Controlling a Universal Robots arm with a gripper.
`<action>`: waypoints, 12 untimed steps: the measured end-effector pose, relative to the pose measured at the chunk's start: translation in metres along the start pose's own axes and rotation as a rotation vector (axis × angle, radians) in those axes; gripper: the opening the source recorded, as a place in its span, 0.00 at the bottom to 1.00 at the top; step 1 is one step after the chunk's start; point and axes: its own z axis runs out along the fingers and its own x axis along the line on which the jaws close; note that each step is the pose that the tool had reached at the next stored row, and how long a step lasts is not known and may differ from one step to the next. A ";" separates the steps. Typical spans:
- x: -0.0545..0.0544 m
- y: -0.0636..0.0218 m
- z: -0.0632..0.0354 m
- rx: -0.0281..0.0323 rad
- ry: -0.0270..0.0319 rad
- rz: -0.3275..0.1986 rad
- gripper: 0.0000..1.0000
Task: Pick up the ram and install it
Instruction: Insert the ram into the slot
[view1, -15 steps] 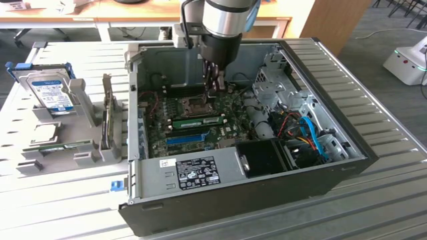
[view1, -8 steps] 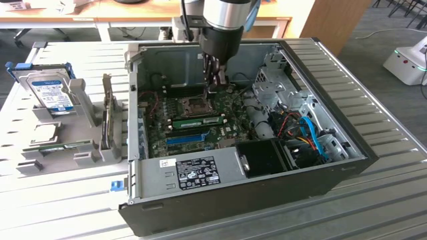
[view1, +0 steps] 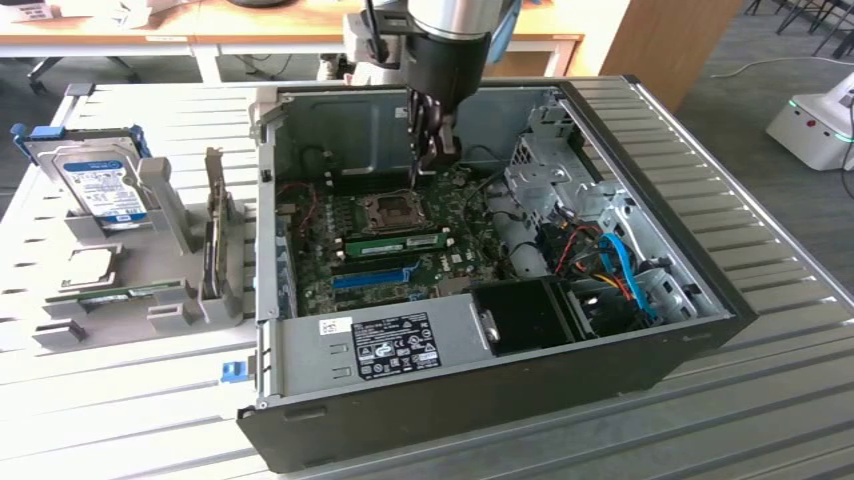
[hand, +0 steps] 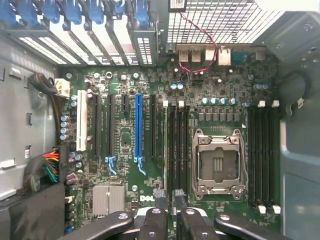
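A slim green ram stick (view1: 396, 243) stands on edge in a long memory slot on the motherboard (view1: 461, 262), between the CPU socket (view1: 396, 210) and the bright blue slot (view1: 372, 277). In the wrist view the ram (hand: 165, 150) is a thin edge-on line beside the socket (hand: 218, 162). My gripper (view1: 430, 160) hangs well above the board inside the open case, over the ram slots on the socket's near side. Its two fingertips (hand: 168, 196) stand a little apart with nothing between them, lined up over the end of the ram's slot.
The black PC case (view1: 694, 335) lies open on a slatted metal table. A grey holder (view1: 160, 250) at the exterior view's left carries a hard drive (view1: 104, 185), an upright card and a flat green strip (view1: 127, 293). Cables and a fan crowd the case's right side.
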 end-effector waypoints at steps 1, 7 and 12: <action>0.000 0.0001 -0.0016 0.0000 0.0000 0.000 0.19; 0.000 0.0006 -0.0120 0.0000 0.0000 0.000 0.19; 0.000 0.0010 -0.0195 0.0000 0.0000 0.000 0.19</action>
